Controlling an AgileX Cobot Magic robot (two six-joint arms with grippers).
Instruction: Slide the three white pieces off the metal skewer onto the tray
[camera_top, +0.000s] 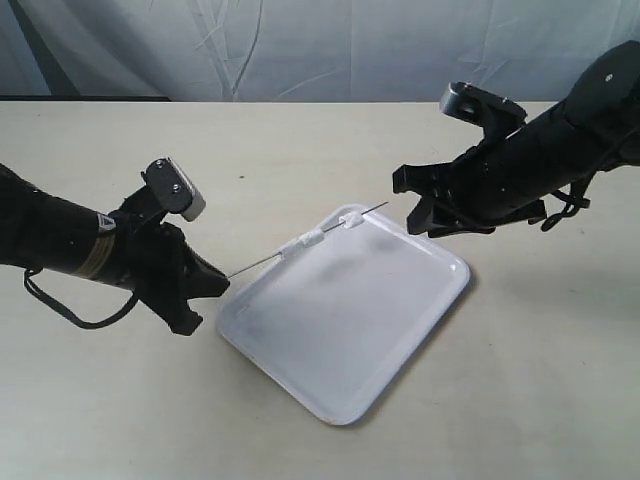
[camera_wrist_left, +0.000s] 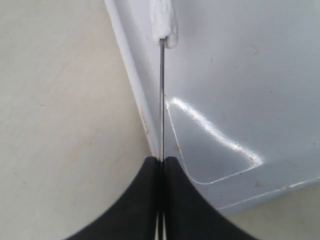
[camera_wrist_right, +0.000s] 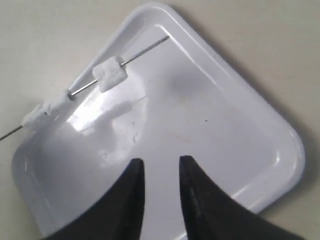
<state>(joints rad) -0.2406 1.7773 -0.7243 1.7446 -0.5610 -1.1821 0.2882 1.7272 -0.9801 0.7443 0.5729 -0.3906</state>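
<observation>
From the exterior view, the left tool (camera_top: 208, 283) is closed tight on one end of the skewer (camera_top: 262, 262), just outside the tray (camera_top: 345, 330), above the bench (camera_top: 300, 140). The skewer slants over one side of the tray, and its free tip ends above the tray's far corner. The three white pieces (camera_top: 312, 238) are all threaded on it, two close together above the tray's rim and one nearer the free tip. The right tool (camera_top: 415, 208) hangs just beyond that far corner, near the tip but apart from it. Nothing lies in the tray.

In the left wrist view, the left tool (camera_wrist_left: 161, 167) has its two halves pressed together with the skewer (camera_wrist_left: 162, 100) pinched between them. The rod runs out along the tray's rim to a white piece (camera_wrist_left: 164, 22).

In the right wrist view, the right tool (camera_wrist_right: 159, 162) stands partly open above the tray (camera_wrist_right: 225, 125) and holds nothing. The pieces sit on the skewer (camera_wrist_right: 145, 50), which crosses the tray's far end.

By my reading, no piece is off yet, so the whole job remains: each of the three must be pushed toward the free tip so that it drops into the tray.
</observation>
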